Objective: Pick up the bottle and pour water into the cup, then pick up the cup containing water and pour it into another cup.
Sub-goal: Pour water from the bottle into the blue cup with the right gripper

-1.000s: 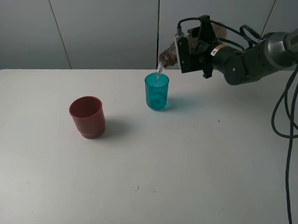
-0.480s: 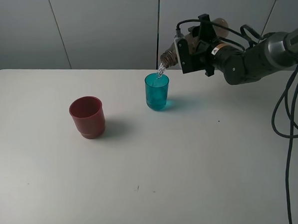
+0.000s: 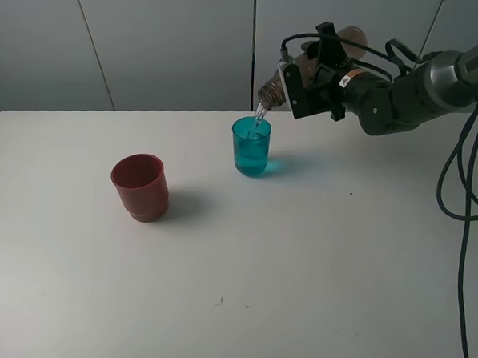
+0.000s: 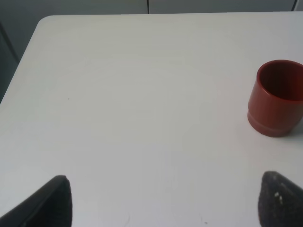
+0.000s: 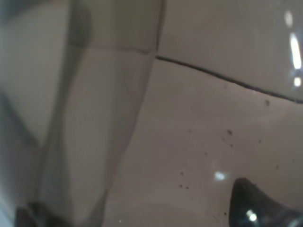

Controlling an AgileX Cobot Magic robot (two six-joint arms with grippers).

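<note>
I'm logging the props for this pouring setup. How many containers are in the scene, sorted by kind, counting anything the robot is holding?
Cups: 2, a translucent teal-blue plastic tumbler and a squat opaque dark-red plastic cup.
Bottles: 1, a slim smoky grey-brown translucent plastic bottle, held tilted over the tumbler.
Total: 3.

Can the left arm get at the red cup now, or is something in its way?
Probably yes: the red cup stands alone on the table, and the left gripper is open with nothing between them.

Translucent plastic teal cup (image 3: pixel 250 150), opaque matt red cup (image 3: pixel 141 187), seemingly smooth matt table (image 3: pixel 298 270).
</note>
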